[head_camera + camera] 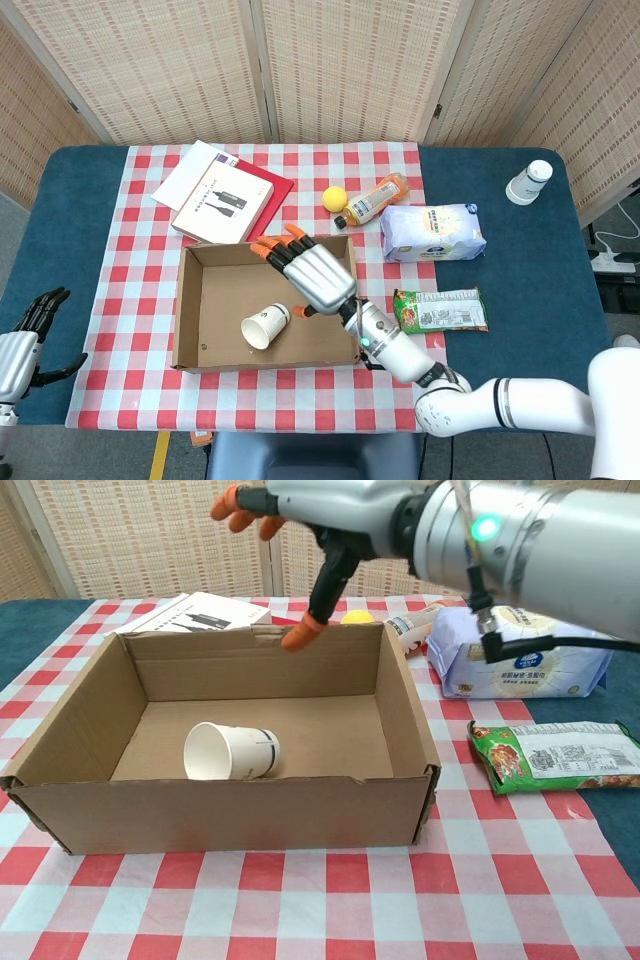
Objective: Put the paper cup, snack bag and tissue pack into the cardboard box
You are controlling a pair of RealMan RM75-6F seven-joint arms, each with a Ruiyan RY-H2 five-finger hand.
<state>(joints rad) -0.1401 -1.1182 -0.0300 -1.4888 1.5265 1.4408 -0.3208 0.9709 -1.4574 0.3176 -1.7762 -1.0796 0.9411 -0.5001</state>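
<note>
- Right hand (312,275): fingers spread and holding nothing, poised above the cardboard box (190,310); lift it straight up so you clear the right wall before you travel
- Left hand (30,330): low at the near left table edge, fingers loosely apart, nothing in it
- Paper cup (265,326): white with small dark print, lying on its side on the box floor, mouth toward the near left; counts as placed, so leave it alone
- Snack bag (441,309): flat green packet with a pale label panel, on the table just right of the box; likely your next pick. Come down over its middle, close across its short width, and expect the film to crinkle and slip
- Tissue pack (432,232): soft white and pale blue bundle, right of the box and beyond the snack bag; take it last, with a wide grasp
- Cardboard box: open, shallow, brown; set the bag into the free floor to the right of the cup so you do not roll it
- Judgement: one of three items appears to be in
</note>
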